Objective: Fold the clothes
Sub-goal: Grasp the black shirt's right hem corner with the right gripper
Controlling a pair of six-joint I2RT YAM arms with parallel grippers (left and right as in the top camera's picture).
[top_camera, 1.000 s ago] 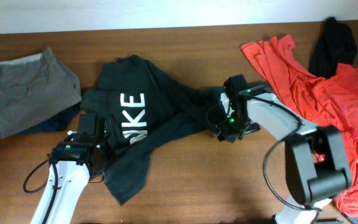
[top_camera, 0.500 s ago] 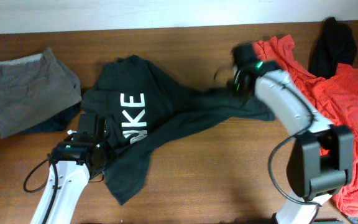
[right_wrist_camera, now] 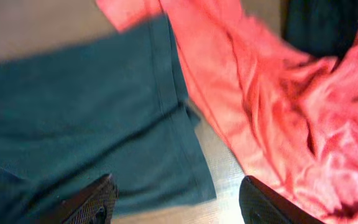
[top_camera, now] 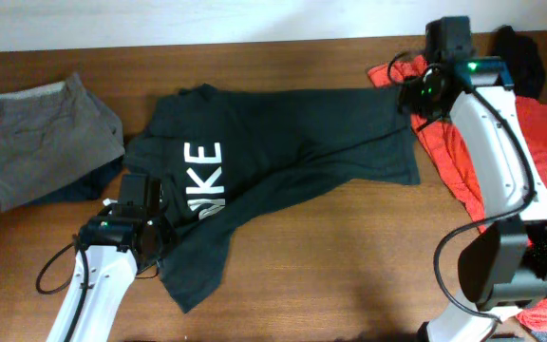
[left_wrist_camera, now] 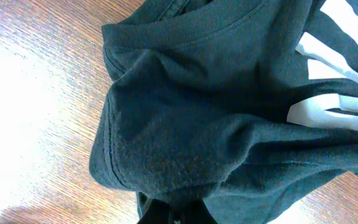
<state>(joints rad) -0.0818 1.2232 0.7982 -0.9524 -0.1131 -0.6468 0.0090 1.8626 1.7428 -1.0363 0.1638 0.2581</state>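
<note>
A dark green t-shirt (top_camera: 283,161) with white lettering lies spread across the middle of the table, its hem end stretched toward the right. My left gripper (top_camera: 133,228) is shut on a bunched fold of this shirt (left_wrist_camera: 185,143) near its collar at the left. My right gripper (top_camera: 424,95) is open and empty, raised above the shirt's right edge (right_wrist_camera: 104,124), beside the red garment (right_wrist_camera: 260,106).
A folded grey-brown garment (top_camera: 41,138) lies on a dark one at the far left. A red garment (top_camera: 511,152) is heaped along the right side, with a black garment (top_camera: 511,66) at the back right corner.
My right gripper pulled the shirt's end out to the right and back, flattening it, then let go and rose. The left arm has not moved.
</note>
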